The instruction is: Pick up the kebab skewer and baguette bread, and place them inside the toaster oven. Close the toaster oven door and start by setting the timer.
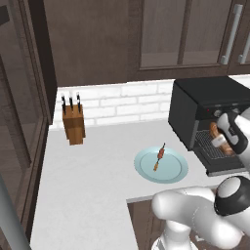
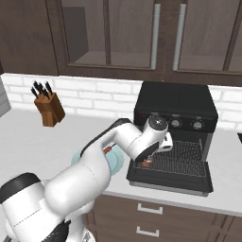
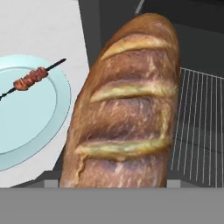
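The baguette bread (image 3: 127, 109), golden-brown with scored slashes, sits lengthwise right in front of the hand camera, and my gripper (image 1: 221, 141) is shut on it. It hangs at the mouth of the black toaster oven (image 1: 195, 107), just over the front of the wire rack (image 3: 197, 122). The toaster oven door (image 2: 168, 182) is dropped open and lies flat. The kebab skewer (image 1: 159, 157) lies on a pale blue plate (image 1: 171, 172) left of the oven. My fingertips show on either side of the loaf.
A wooden knife block (image 1: 73, 122) stands at the back left by the white brick wall. Dark wall cabinets hang above the oven. The counter's front edge runs just below the plate.
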Available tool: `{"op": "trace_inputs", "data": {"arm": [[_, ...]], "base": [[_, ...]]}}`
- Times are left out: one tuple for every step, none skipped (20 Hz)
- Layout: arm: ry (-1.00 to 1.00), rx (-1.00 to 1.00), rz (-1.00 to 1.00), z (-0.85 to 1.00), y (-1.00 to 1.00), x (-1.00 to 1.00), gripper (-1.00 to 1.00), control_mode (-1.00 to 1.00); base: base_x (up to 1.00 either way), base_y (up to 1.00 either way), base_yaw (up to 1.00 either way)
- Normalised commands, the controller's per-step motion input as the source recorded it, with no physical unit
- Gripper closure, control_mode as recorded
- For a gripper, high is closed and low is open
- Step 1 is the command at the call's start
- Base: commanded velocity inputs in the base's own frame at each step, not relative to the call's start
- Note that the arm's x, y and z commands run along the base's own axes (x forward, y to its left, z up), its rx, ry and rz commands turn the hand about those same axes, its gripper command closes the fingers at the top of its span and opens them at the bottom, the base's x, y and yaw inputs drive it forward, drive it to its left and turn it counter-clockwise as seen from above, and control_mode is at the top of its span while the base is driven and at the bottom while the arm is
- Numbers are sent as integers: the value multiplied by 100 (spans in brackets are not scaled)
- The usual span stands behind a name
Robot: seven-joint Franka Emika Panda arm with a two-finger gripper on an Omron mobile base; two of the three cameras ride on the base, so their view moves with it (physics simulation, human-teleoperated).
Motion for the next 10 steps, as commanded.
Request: {"op": "trace_inputs", "data": {"arm": [[0,0,-5,-24,-16,31,100,-100],[0,0,-4,-34,-20,18,100,-100],[0,0,-3,-41,-16,16,100,-100],[0,0,-4,-44,-11,17,100,-100],[0,0,-4,-40,-13,21,100,-100],[0,0,-3,-24,-21,26,100,-100],[0,0,-3,-22,-21,32,100,-100],[0,0,-2,-18,-23,21,100,-100],[0,0,-2,-19,-23,14,100,-100],[0,0,-1,-18,-24,8,100,-100]], "base": [[0,0,0],[0,0,0],[0,0,0],[0,0,0],[0,0,0],[0,0,0],[0,0,0],[0,0,0],[0,0,0],[0,0,0]]}}
